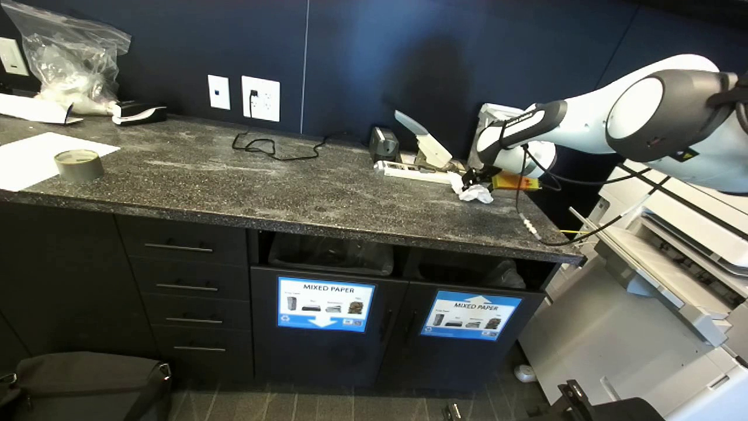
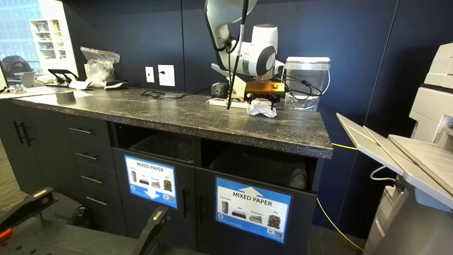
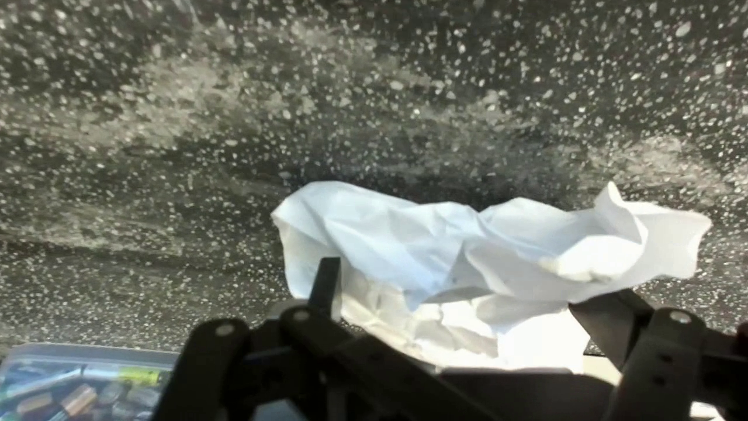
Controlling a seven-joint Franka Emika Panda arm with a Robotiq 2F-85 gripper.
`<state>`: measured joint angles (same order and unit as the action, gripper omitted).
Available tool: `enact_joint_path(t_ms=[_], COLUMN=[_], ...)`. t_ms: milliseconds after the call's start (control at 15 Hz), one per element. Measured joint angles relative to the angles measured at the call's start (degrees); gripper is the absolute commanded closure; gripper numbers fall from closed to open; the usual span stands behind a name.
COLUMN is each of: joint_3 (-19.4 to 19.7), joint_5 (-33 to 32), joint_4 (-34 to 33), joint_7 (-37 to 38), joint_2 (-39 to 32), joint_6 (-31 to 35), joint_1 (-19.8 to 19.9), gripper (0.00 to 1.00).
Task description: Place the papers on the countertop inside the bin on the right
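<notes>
Crumpled white paper (image 1: pixel 476 193) lies on the dark speckled countertop (image 1: pixel 280 199) near its right end; in an exterior view the paper (image 2: pixel 262 109) shows under the gripper (image 2: pixel 261 102). In the wrist view the paper (image 3: pixel 467 245) spreads between and beyond the fingers; I cannot tell whether it is one piece or several. My gripper (image 3: pixel 467 301) is open and low over the countertop, one finger at each side of the paper. The right bin (image 1: pixel 444 354), with its blue label, is below the counter's right end, its slot open; it also shows in an exterior view (image 2: pixel 254 209).
A translucent tub (image 2: pixel 306 85) stands behind the gripper. A pale long-armed device (image 1: pixel 432 149) and a small black box (image 1: pixel 383 144) are beside it. The twin bin (image 1: pixel 325 345) is left of the right bin. A printer (image 1: pixel 637 316) stands right. A tape roll (image 1: pixel 79 166) lies left.
</notes>
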<state>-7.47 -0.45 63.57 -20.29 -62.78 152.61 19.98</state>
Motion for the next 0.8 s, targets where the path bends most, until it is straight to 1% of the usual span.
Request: enact_joint_path(t_ms=[667, 733, 800], joint_3=[-0.99, -1.0, -1.0], joint_5=[0.0, 0.0, 0.0], joint_4=[-8.24, -8.85, -9.46], joint_7=[-4.03, -4.26, -4.45], joint_2=[-5.15, -5.46, -5.74], joint_6=[-5.52, -5.99, -6.43], joint_1=[-0.26, -0.3, -0.33], gripper=[0.0, 0.17, 0.27])
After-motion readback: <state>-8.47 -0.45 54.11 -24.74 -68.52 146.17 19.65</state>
